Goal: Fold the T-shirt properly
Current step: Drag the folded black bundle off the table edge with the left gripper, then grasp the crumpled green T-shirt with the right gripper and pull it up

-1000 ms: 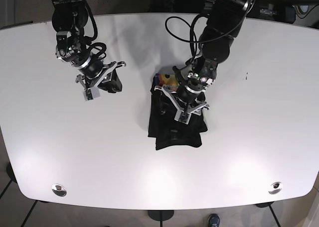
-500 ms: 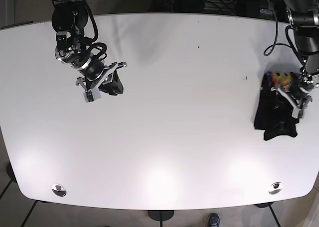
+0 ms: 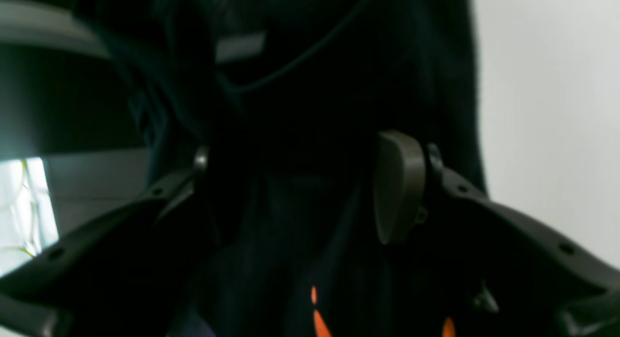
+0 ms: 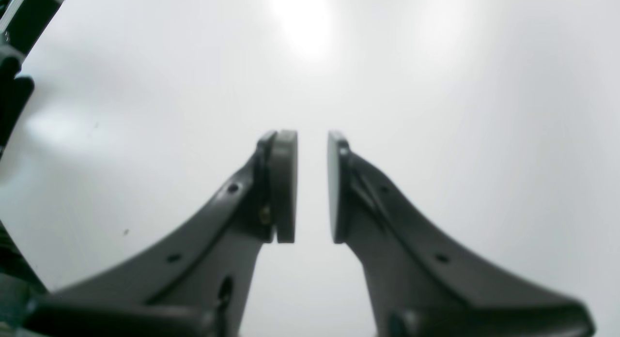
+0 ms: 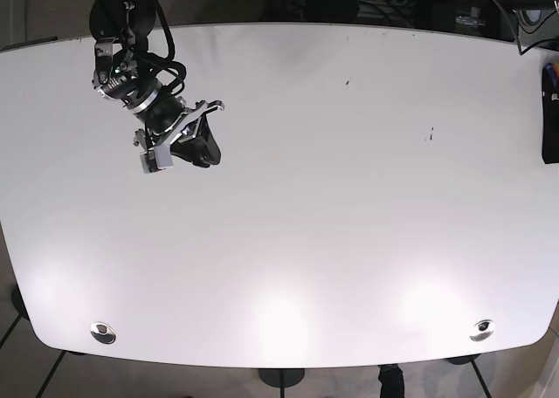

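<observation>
Ahead of the right gripper (image 4: 311,187) and on both sides of it lies bare white table (image 5: 332,223), with only a narrow slot between its pads. Dark T-shirt (image 3: 300,240) cloth packs the space between the left gripper's (image 3: 295,191) fingers and blocks the way ahead.

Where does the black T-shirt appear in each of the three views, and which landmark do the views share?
Base: T-shirt at the far right edge, mostly cut off.
Left wrist: dark cloth fills the centre, between the left gripper fingers.
Right wrist: a dark bit of it at the left edge.
Shared landmark: the white table.
</observation>
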